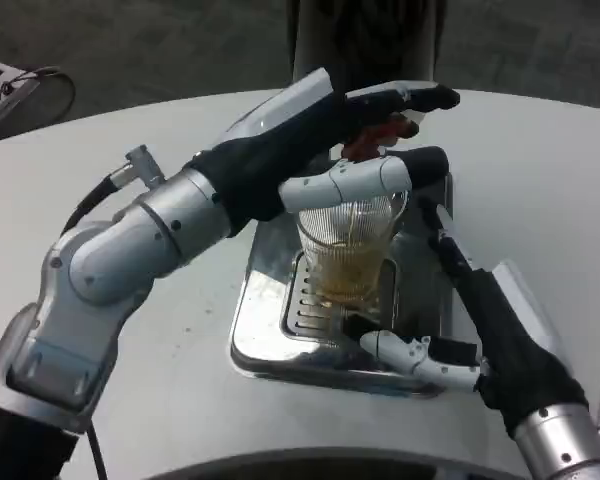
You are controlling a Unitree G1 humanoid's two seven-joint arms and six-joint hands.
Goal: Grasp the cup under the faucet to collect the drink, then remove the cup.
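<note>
Two robot hands are busy at a shiny silver metal drip tray (270, 350) on the white round table (540, 190). The clear ribbed glass cup (348, 250) stands on the tray's slotted grate, between the two hands.

The left hand (330, 130) reaches over the top of the cup. Its long fingers stretch out above the red faucet lever (380, 135), and one white finger (350, 183) curls across the cup's rim. It looks like this hand is pressing the lever, but the fingers hide the spot, so that is only a guess.

The right hand (470, 310) is just beside the cup, on its far side from the left arm. One black finger (445, 240) points up along the glass, and a white finger (415, 355) lies low by the cup's foot. Its fingers are spread around the cup. Whether they really squeeze the glass cannot be told.

A thin stream of golden drink (345, 275) runs down into the cup, right under the left hand. The cup is about half full.

So the filling part is under way and looks partly done. What is left is to stop the drink and then take the cup away from under the faucet.
</note>
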